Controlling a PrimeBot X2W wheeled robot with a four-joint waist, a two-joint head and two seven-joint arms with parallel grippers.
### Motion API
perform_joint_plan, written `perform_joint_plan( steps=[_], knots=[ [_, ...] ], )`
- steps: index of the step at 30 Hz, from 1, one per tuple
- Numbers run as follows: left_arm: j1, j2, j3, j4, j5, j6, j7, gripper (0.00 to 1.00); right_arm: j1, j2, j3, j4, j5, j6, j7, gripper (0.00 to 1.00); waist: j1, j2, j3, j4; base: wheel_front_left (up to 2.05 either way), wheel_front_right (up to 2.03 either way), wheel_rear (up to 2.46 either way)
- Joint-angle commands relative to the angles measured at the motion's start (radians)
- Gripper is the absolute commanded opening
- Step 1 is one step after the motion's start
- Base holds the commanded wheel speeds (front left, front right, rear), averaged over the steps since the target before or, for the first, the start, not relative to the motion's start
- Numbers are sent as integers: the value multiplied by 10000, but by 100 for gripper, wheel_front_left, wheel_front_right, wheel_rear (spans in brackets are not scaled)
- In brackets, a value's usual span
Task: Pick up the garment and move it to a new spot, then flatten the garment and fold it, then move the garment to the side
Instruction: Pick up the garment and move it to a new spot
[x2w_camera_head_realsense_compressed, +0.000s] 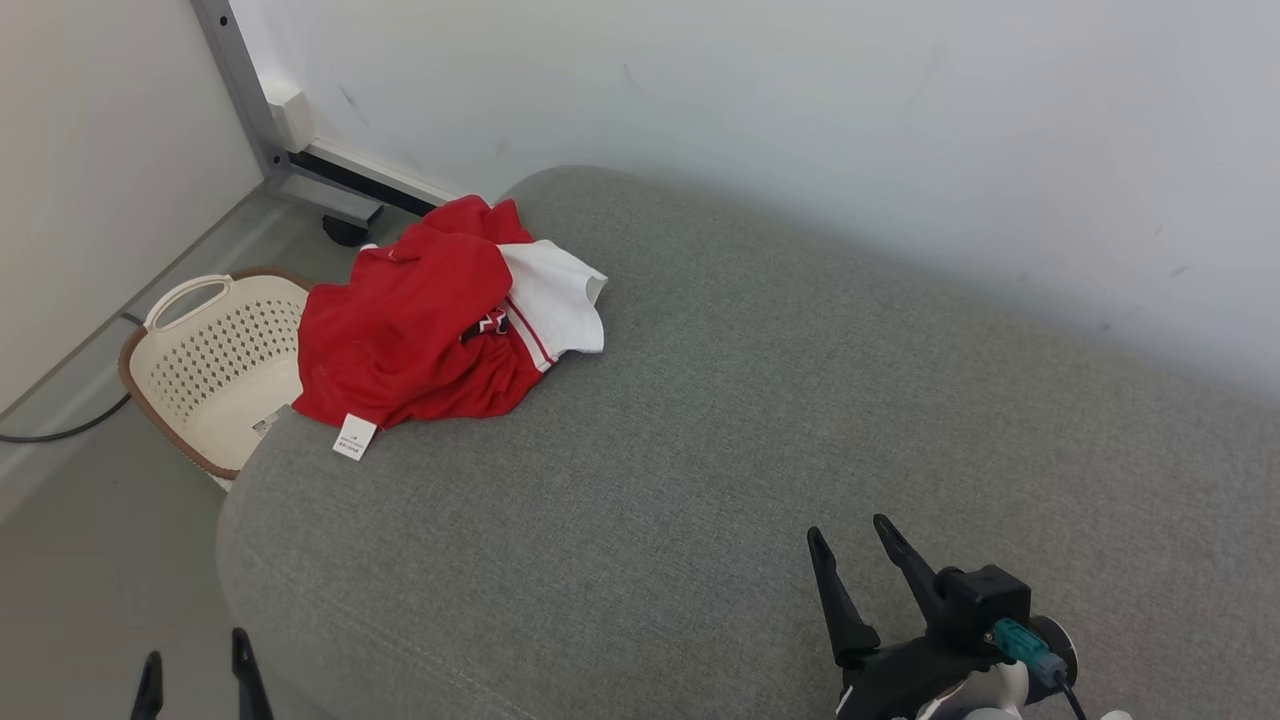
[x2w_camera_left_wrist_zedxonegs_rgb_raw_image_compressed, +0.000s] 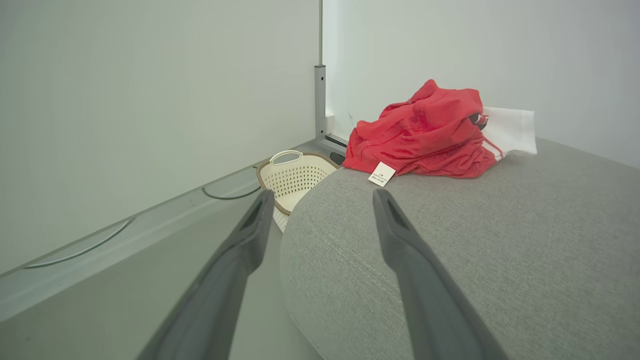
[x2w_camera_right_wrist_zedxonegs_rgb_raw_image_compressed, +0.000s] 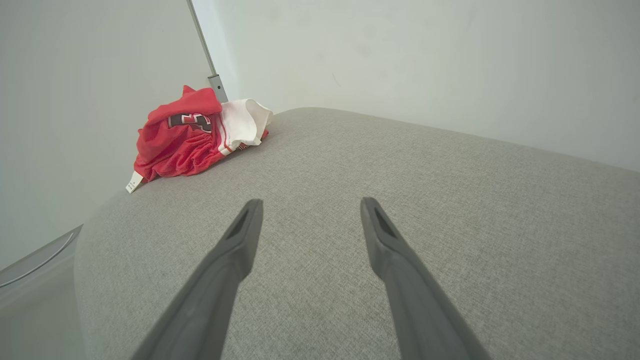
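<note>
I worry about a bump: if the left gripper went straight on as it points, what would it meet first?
Probably the rounded end of the grey cushion, with the basket just beside that line; depth is unclear. The garment lies off to the right.

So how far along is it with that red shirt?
Nothing looks done: the crumpled red and white garment lies bunched at the far left of the grey fabric cushion. Nothing in hand: left gripper and right gripper are open, away from it. Pickup, flattening, folding and moving aside remain.
</note>
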Motion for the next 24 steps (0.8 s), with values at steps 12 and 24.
perform_joint_plan(
  steps=[12,24],
  knots=[
    [-4098,64,-830,2661,-1115,-1136,1931,100,494,-21,-745,-634,-592,33,115,100,0,0,622,-29,0,0,0],
    [-8211,1233,-711,5689,-2340,-1414,4650,100,832,-24,-596,-2855,-1666,30,1458,100,0,0,2430,-2519,0,0,0]
  ],
)
